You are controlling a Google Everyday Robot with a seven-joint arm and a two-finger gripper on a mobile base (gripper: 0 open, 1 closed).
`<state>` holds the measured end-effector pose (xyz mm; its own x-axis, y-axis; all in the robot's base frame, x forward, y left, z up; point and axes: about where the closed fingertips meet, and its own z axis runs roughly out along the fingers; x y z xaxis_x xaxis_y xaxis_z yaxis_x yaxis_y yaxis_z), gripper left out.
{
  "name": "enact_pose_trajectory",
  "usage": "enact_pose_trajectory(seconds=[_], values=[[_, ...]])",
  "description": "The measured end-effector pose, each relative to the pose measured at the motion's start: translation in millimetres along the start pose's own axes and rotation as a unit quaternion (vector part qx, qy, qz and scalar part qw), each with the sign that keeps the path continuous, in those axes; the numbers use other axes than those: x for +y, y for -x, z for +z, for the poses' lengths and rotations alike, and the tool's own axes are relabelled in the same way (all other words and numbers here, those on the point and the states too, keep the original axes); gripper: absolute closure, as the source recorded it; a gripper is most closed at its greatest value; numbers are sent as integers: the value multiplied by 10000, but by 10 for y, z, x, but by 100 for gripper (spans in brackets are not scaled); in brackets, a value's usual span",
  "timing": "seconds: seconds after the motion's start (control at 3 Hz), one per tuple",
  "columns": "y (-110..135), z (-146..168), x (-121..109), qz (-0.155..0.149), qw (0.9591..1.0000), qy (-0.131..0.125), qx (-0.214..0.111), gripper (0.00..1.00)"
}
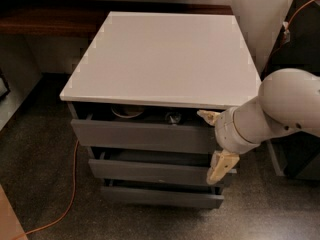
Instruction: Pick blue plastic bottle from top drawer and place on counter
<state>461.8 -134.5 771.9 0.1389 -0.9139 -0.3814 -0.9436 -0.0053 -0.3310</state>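
The top drawer [145,136] is pulled out a little under the white counter [165,54]. In the narrow gap I see a round pale dish-like thing [127,111] and a small dark round thing [173,117]. The blue plastic bottle is hidden; most of the drawer's inside lies under the counter. My gripper [215,141] is at the right end of the top drawer's front. It is open and empty. One cream finger [209,116] is at the drawer's gap, and the other finger [221,166] hangs in front of the middle drawer.
Two narrower grey drawers [155,171] sit below, each slightly out. An orange cable [70,199] runs across the speckled floor at the left. A dark wooden shelf [45,19] is behind on the left. Dark furniture [300,159] stands close at the right.
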Motion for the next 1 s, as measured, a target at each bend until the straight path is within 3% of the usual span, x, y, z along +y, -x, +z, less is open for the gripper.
enact_pose_trajectory(seconds=[0.33, 1.0], values=[[-52, 206, -127, -128, 9996, -262, -27, 0], [-45, 446, -145, -173, 9993, -332, -74, 0]])
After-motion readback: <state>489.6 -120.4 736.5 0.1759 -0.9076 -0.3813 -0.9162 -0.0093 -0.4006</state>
